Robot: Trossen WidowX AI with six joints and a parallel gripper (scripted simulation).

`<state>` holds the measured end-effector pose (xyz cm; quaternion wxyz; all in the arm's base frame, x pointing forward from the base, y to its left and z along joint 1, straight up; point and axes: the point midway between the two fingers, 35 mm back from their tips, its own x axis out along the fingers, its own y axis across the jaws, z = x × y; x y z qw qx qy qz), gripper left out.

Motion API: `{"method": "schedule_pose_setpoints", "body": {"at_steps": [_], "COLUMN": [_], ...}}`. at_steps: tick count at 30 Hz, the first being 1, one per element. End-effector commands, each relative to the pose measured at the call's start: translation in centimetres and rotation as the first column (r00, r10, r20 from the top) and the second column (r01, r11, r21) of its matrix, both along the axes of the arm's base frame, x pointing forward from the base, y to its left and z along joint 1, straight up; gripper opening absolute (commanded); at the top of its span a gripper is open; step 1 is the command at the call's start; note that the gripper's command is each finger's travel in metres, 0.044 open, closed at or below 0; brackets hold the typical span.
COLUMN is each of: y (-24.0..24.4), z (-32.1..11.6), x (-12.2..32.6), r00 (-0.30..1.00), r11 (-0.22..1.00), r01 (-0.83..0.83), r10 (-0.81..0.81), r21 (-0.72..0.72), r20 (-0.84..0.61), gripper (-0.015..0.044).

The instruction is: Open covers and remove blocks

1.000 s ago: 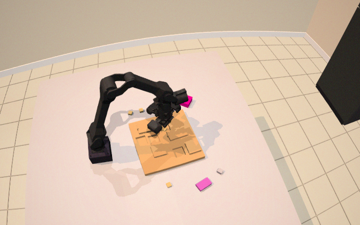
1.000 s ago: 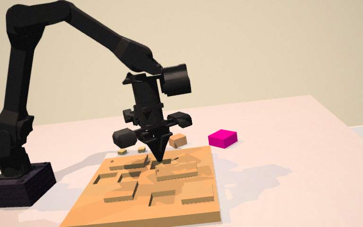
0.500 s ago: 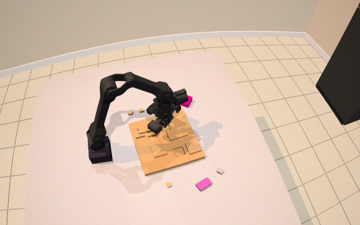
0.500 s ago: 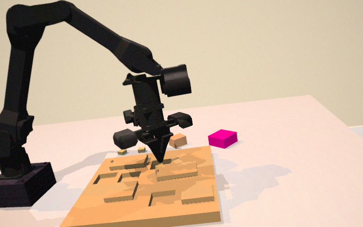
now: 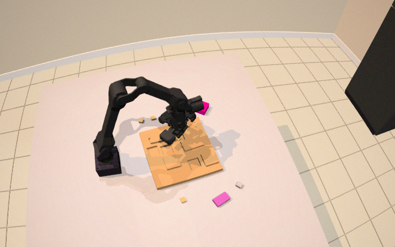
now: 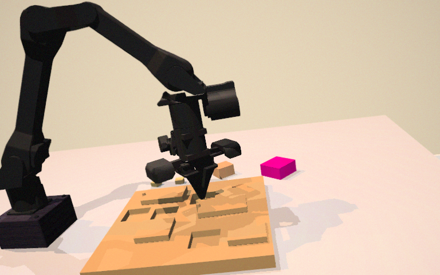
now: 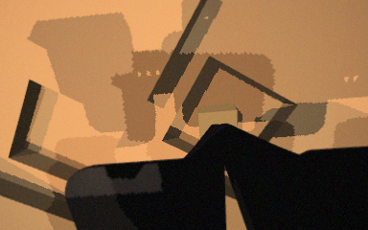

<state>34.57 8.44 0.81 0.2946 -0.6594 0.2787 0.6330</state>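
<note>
The orange puzzle board [image 5: 163, 180] [image 6: 168, 258] bears several raised same-coloured covers, among them a front-left one [image 6: 152, 231], a front-right one [image 6: 248, 236] and a long one [image 6: 223, 204] at mid-right. Three uncovered wells show no block. A small yellow block [image 5: 178, 139] [image 7: 218, 121] sits in another uncovered well near the board's back. My gripper [image 5: 178, 136] [image 6: 201, 197] [image 7: 219, 132] is shut and empty, its tips low over that well. In the wrist view the tips overlap the yellow block; contact cannot be told.
On the table [image 5: 87, 218] lie yellow blocks [image 5: 141, 120] [image 5: 153, 117] [image 5: 182, 199], a pale block [image 5: 238, 184] and a pink block [image 5: 221, 199], all clear of the board. A magenta block [image 5: 204, 108] [image 6: 278, 168] and an orange block [image 6: 226, 169] stand behind the board.
</note>
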Motion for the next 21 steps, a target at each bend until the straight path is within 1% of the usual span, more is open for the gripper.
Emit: {"method": "schedule_pose_setpoints", "body": {"at_steps": [1,21], "y": [0.0,1.4], "z": [-0.3,-0.6], "x": [-0.1,0.2], "r00": [1.000,1.000], "r11": [1.000,1.000], "r01": [-0.003,-0.003], "r10": [0.003,0.003], "r21": [0.003,0.004], "r20": [-0.007,-0.007], "gripper": [0.0000,0.0000]}}
